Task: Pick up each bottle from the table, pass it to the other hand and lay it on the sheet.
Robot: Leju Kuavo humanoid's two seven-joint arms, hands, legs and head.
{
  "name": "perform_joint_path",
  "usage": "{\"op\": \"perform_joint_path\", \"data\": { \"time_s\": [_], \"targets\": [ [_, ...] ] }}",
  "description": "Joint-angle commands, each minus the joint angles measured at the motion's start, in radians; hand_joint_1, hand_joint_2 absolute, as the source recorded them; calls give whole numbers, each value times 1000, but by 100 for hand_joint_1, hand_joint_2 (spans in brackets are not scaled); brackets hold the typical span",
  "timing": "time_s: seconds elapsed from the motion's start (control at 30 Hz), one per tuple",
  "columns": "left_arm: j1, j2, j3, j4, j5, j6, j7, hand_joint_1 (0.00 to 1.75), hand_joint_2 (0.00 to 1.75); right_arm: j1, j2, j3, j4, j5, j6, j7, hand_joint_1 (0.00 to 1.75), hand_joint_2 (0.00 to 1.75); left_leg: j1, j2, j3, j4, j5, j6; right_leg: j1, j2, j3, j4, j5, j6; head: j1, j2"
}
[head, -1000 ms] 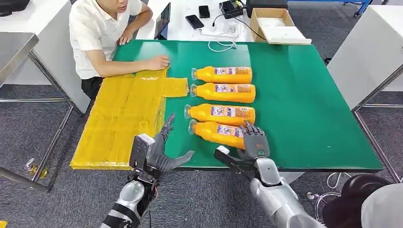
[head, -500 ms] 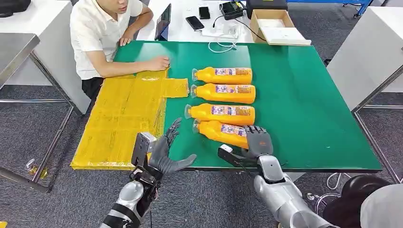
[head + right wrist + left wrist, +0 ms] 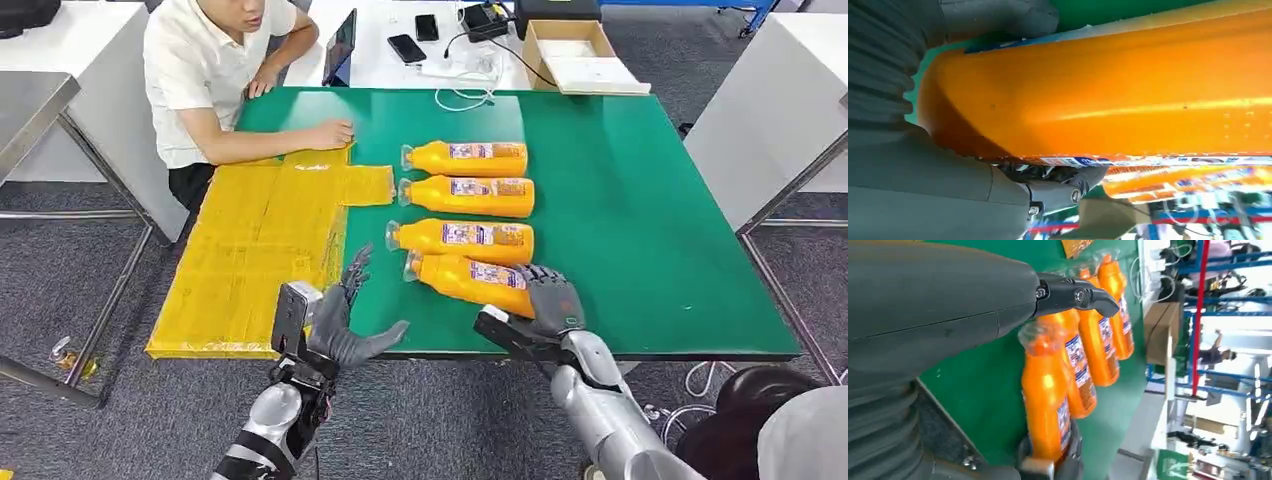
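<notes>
Four orange bottles lie side by side on the green table point(image 3: 640, 220), caps toward the yellow sheet point(image 3: 250, 250). My right hand point(image 3: 555, 300) grips the nearest bottle point(image 3: 462, 279) around its base end; in the right wrist view this bottle point(image 3: 1108, 95) lies between the palm and the fingers point(image 3: 1063, 192). My left hand point(image 3: 338, 320) is open at the table's front edge, fingers spread, a short way from the bottle's cap. The left wrist view shows the held bottle point(image 3: 1045, 400) nearest. The other three bottles point(image 3: 465, 240) point(image 3: 470, 196) point(image 3: 468, 158) lie untouched farther back.
A person sits at the table's far left corner with a hand point(image 3: 332, 132) resting on the sheet's far edge. Behind the green table stand a cardboard box point(image 3: 580, 55), phones and cables point(image 3: 470, 80) on a white table. Grey tables flank both sides.
My right hand has closed around the nearest bottle's base and drawn it slightly right and toward me, tilting it. The left hand has barely moved.
</notes>
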Motion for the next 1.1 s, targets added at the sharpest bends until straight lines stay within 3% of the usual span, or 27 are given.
{"op": "perform_joint_path", "data": {
  "time_s": [0.03,0.43,0.53,0.63,0.73,0.9,1.1],
  "targets": [
    [28,39,-34,-35,72,57,-7,0,175,163,45,-14,-162,-183,56,-119,175,175,1,1,3,-2,-1,-2,1,1,2,-2,-1,-2,-1,0],
    [28,42,-38,-42,79,66,-11,0,175,169,47,-5,-189,-205,47,-120,175,175,1,1,0,-2,-1,-3,1,1,-1,-1,0,-2,-1,0],
    [41,32,-26,-51,111,112,-7,0,175,177,57,-16,-226,-259,15,-141,175,175,1,2,-1,-2,-1,-3,1,1,-1,-1,0,-3,-1,0],
    [65,31,-45,-105,59,187,-79,0,175,198,51,-10,-293,-275,-29,-134,175,175,1,2,-2,-1,-1,-3,1,1,-3,0,-1,-3,-1,0],
    [105,42,-65,-133,108,148,-43,0,175,224,50,-14,-368,-299,-50,-141,175,175,0,2,-5,-1,-1,-2,0,2,-5,0,-1,-1,-1,0],
    [114,99,-115,-124,239,-38,-5,0,175,203,68,7,-411,-348,-28,-162,175,175,0,3,-7,-2,-2,-3,0,4,-7,1,-1,-2,-1,0],
    [136,88,-100,-140,284,-22,-2,0,175,253,95,89,-514,-369,-28,-165,175,175,0,4,-11,-2,-2,-3,0,5,-11,1,-1,-3,-1,0]
  ]
}}
